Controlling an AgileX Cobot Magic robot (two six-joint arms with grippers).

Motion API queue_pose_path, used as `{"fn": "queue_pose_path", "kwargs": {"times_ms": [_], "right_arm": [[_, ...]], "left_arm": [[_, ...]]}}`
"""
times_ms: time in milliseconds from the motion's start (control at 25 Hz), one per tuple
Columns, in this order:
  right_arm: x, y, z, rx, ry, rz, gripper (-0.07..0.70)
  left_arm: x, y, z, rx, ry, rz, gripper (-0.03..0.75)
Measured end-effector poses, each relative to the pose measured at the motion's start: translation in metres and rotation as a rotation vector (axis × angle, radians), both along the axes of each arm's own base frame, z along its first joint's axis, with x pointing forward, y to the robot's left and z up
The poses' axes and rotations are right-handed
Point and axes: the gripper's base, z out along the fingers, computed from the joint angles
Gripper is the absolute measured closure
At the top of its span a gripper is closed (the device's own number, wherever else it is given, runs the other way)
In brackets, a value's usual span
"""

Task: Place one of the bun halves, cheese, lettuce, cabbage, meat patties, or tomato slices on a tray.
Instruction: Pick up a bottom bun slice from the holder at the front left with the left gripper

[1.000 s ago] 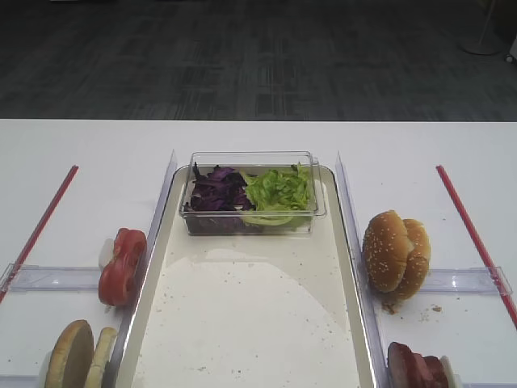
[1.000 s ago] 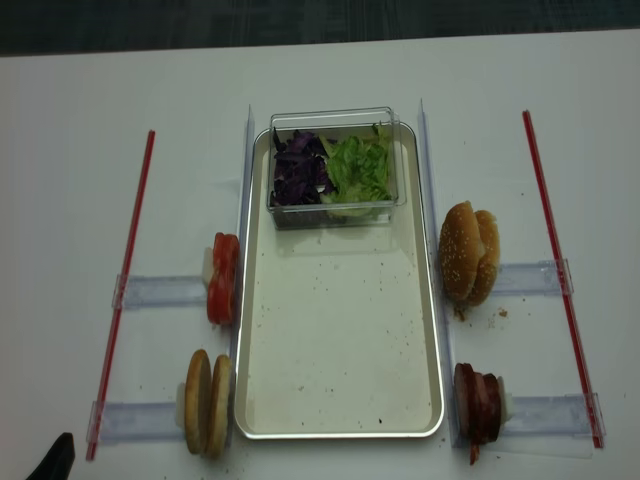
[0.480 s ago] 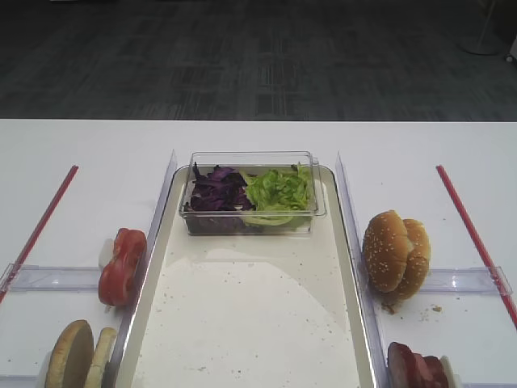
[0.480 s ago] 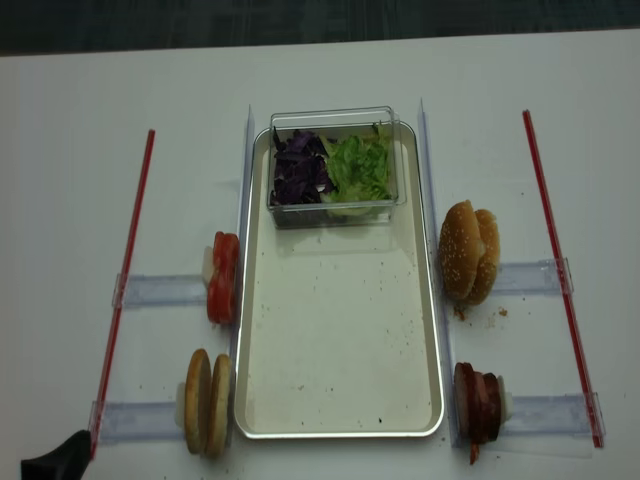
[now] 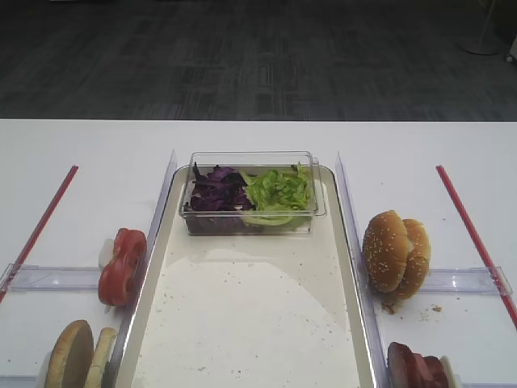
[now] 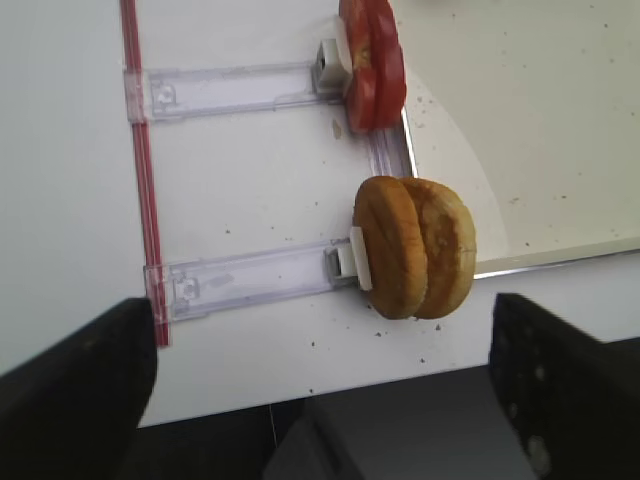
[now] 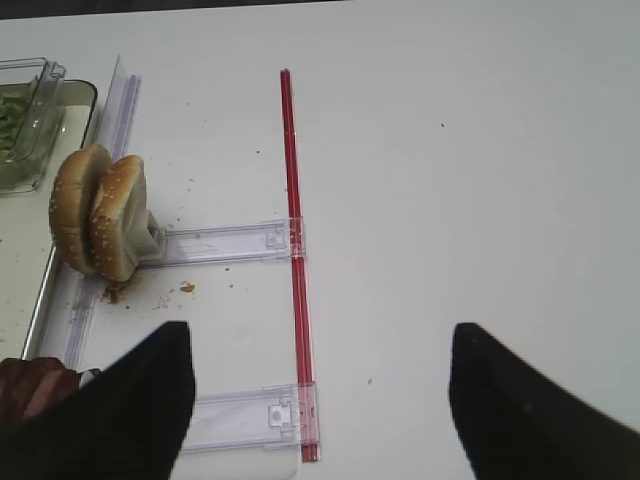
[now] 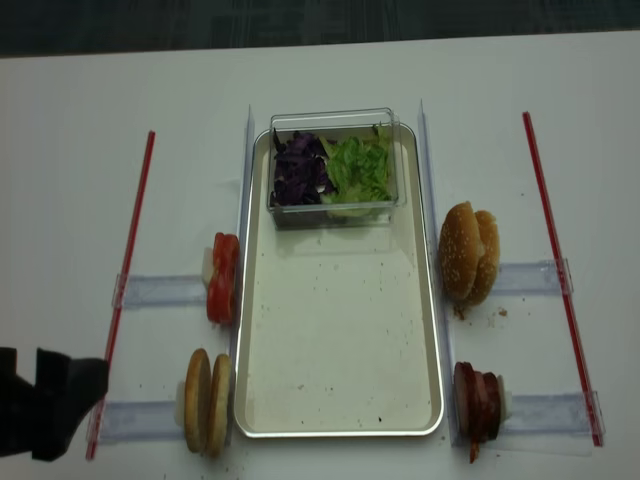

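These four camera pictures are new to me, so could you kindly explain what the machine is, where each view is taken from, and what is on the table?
It is a two-armed robot at a white table. Two pictures look down from cameras fixed above; the other two come from cameras on the arms' wrists, so the dark shapes at their lower corners are each gripper's own fingers.

In the middle lies a large tray, bare except for crumbs and a clear plastic box holding purple cabbage and green lettuce. Left of the tray stand tomato slices and the bun halves; right of it, sesame-seeded buns and meat patties.

The left gripper hangs open near the bun halves, holding nothing. The right gripper is open too, over bare table.
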Motion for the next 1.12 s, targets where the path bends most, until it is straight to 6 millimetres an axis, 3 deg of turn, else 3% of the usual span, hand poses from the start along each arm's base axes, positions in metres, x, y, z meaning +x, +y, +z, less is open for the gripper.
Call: {"fn": "queue_pose_path", "kwargs": {"times_ms": [720,1120], "right_arm": [[0.0,0.0,0.0,0.0,0.0,0.0,0.079],[0.0,0.0,0.0,0.0,0.0,0.0,0.079]], "left_arm": [[0.08,0.002,-0.05,-0.02,0.417,0.028,0.097],[0.098,0.011,-0.073,0.08,0.542,0.022,0.097]]}}
